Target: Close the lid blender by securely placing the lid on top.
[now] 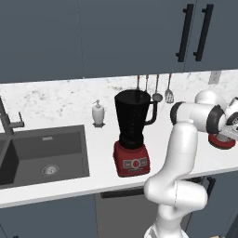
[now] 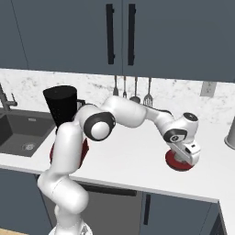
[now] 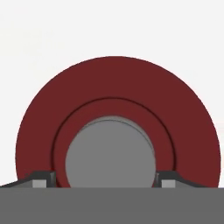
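Observation:
The blender (image 1: pixel 132 132), a tall black jar on a red boxy base, stands on the counter right of the sink, and its rim is uncovered. The lid (image 3: pixel 116 100), a flat red disc with a grey knob (image 3: pixel 110 151), lies on the counter far to the blender's right (image 1: pixel 222 142) (image 2: pixel 176 163). My gripper (image 3: pixel 105 179) points straight down onto it, open. Its two fingertips (image 3: pixel 43 179) straddle the knob at lid level; the right tip sits close against the knob and the left stands a little off. In the right base view the hand (image 2: pixel 186 156) covers only part of the lid.
A white soap dispenser (image 1: pixel 98 113) stands behind the blender near the wall. The dark sink (image 1: pixel 42 153) and faucet (image 1: pixel 7 121) lie to the left. Utensils (image 1: pixel 158 90) hang on the backsplash. A grey metal container (image 2: pixel 231 133) sits at the far right.

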You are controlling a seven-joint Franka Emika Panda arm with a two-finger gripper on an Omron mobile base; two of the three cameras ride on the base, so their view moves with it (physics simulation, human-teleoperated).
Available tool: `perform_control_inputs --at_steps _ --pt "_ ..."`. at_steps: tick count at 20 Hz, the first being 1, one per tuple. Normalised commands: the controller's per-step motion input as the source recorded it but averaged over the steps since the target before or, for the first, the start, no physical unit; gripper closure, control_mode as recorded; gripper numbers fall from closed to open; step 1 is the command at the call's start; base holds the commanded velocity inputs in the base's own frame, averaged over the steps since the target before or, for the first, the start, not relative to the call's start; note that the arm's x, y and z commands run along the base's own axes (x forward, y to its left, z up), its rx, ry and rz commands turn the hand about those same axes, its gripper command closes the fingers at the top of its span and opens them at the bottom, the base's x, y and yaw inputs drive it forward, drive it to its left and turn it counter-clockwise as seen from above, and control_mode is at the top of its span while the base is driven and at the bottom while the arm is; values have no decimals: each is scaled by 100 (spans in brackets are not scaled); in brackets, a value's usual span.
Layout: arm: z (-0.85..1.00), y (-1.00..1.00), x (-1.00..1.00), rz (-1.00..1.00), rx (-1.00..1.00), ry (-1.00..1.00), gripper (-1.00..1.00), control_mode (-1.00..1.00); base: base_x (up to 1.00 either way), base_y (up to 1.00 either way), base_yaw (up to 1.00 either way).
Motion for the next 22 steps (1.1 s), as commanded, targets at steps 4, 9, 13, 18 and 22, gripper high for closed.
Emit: perform_control_inputs --at_steps 4,9,13,18,22 --pt "-72 12 0 0 -4 0 100 -100 0 0 0" --pt "-45 7 0 0 0 3 100 -100 0 0 0" --pt "-15 3 0 1 0 9 100 -100 0 0 0" --pt "23 12 -7 2 -1 -4 100 -100 0 0 0" --pt "80 36 -8 8 -1 -7 100 -100 0 0 0"
